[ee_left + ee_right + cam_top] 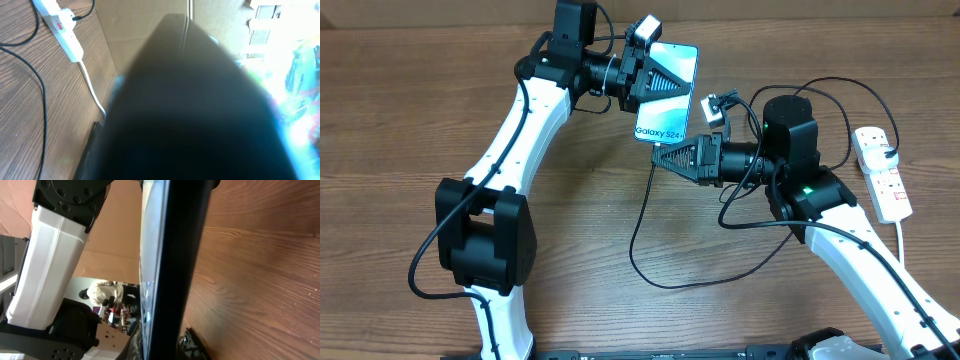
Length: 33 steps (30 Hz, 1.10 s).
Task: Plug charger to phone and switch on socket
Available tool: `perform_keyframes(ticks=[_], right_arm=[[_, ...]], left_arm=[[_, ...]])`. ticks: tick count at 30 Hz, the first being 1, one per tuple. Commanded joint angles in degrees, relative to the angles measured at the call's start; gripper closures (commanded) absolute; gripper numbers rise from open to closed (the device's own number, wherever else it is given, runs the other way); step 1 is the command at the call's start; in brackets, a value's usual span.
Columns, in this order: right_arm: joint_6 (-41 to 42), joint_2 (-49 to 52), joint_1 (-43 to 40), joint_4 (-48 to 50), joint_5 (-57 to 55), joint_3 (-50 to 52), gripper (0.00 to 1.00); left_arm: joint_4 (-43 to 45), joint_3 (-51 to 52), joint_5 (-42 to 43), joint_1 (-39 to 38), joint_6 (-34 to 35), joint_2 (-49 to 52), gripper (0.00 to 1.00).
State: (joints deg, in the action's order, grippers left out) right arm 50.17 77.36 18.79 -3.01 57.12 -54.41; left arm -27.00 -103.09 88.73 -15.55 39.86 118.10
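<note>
Left arm [520, 130]: rises from its base at the near left edge of the table [420, 90], bends at the elbow and reaches toward the middle of the far edge, wrist turned to the right.
Left gripper [677, 87]: clenched on the phone [667, 120], its dark fingers lying across the upper half of the screen.
Phone: held by the left gripper over the middle of the table near the far edge. Its screen faces up and the lettering sits toward its near end. In the right wrist view it shows edge-on as a dark upright bar close to the lens.
Charger [632, 248]: thin black cable in a loose loop on the middle of the table. One end climbs into the right fingertips just below the phone's near end. The plug tip itself is hidden.
Right gripper [658, 157]: pinched closed on the charger's end and pointing left, just short of the phone's near edge.
Right arm [860, 240]: comes up from the near right corner, with the forearm level and aimed left.
Socket [882, 172]: lies flat along the right edge, in the far half, with a black plug in its far end. The red switches are too small to count.
White cord [903, 245]: runs from the socket's near end along the right edge.
Count: two arms, one phone, one charger, one socket.
</note>
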Motion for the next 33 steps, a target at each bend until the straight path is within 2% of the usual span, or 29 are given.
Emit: perform_keyframes(ticks=[1,13,27,28,29,30,31,33], right_arm=[[2.3,-0.1,-0.5,1.3,-5.8,-0.3,0.96],[5.3,-0.1,-5.0,1.3,-5.0,-0.3,0.96],[4.7,-0.1,-5.0,1.9,-5.6,-0.3,0.96],[3.8,-0.1,-5.0,1.9,-4.9,-0.3,0.90],[2.8,-0.1,-5.0,1.8,-4.2,-0.3,0.49],[1.8,-0.1,-5.0,1.4,-3.5,-0.3,0.25],[1.0,-0.1,-5.0,0.8,-2.9,-0.3,0.17],[-1.2,-0.1,-5.0,-0.9,-2.3,-0.3,0.16]], left_arm=[[-0.2,-0.3,1.8,-1.0,-1.8,-0.4,0.96],[-6.6,-0.3,1.8,-1.0,-5.7,-0.4,0.96],[-6.6,-0.3,1.8,-2.5,-5.7,-0.4,0.96],[-6.6,-0.3,1.8,-2.5,-5.7,-0.4,0.96],[-6.6,-0.3,1.8,-2.4,-5.7,-0.4,0.96],[-6.6,-0.3,1.8,-2.4,-5.7,-0.4,0.96],[-6.6,-0.3,1.8,-2.3,-5.7,-0.4,0.96],[-6.6,-0.3,1.8,-2.3,-5.7,-0.4,0.96]])
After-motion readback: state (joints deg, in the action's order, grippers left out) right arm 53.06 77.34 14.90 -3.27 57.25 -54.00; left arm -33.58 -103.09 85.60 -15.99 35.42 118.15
